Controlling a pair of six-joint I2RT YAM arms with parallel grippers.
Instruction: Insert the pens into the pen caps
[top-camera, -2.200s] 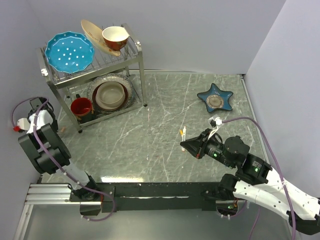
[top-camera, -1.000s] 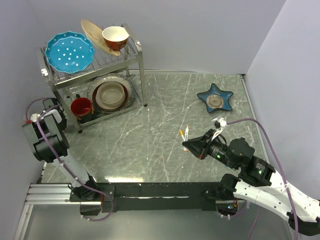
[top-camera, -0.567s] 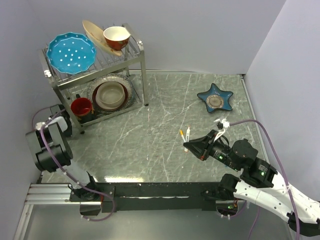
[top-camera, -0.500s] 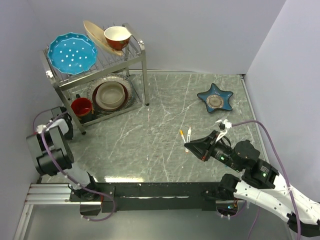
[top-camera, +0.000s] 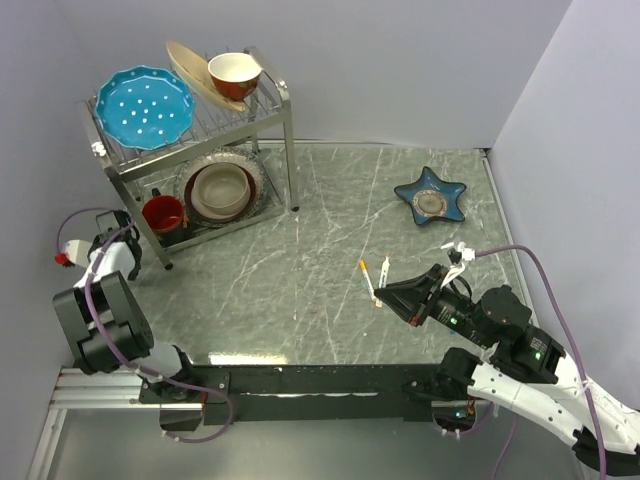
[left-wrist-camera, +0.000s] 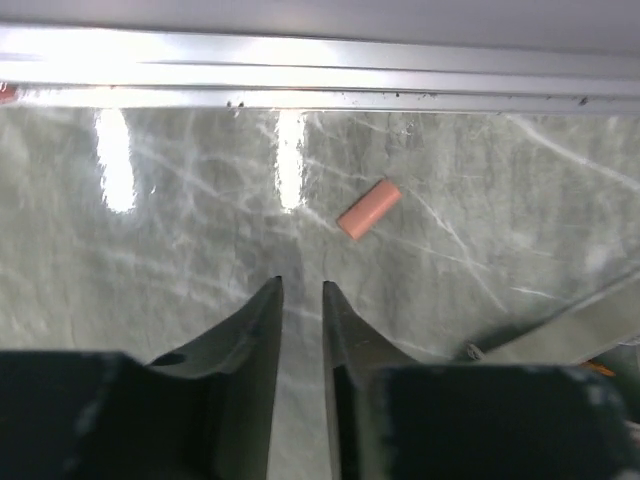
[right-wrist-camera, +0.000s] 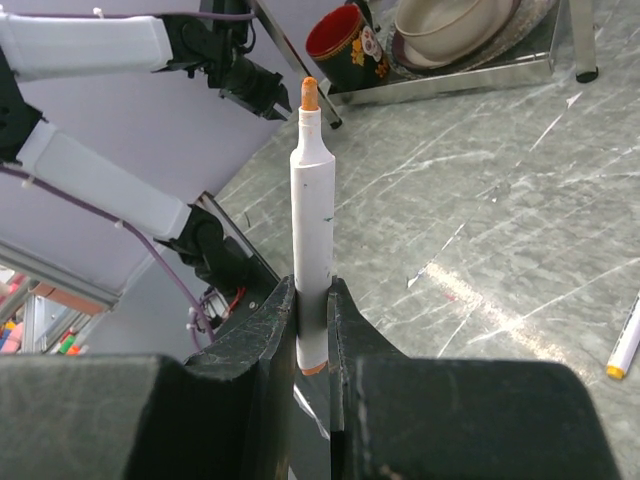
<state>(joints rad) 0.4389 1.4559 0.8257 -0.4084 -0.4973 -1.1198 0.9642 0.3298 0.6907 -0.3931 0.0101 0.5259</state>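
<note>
My right gripper (right-wrist-camera: 312, 285) is shut on a white pen (right-wrist-camera: 312, 200) with an orange tip, which stands straight up from the jaws. From above, that pen (top-camera: 383, 278) sits at the right gripper (top-camera: 386, 292), near the table's front middle. A second white pen (top-camera: 367, 280) with an orange end lies on the table just left of it and shows at the right edge of the right wrist view (right-wrist-camera: 625, 345). A short salmon-orange pen cap (left-wrist-camera: 368, 208) lies on the table ahead of my left gripper (left-wrist-camera: 300, 285). Its fingers stand slightly apart with nothing between them.
A metal dish rack (top-camera: 288, 150) with plates, bowls and a red mug (top-camera: 163, 213) stands at the back left, close to the left arm (top-camera: 100, 320). A blue star-shaped dish (top-camera: 430, 198) sits at the back right. A metal rail (left-wrist-camera: 320, 70) runs across beyond the cap.
The left arm has swung down toward the table beside the rack and its jaws have parted a little. The right gripper has carried the pen slightly right.
</note>
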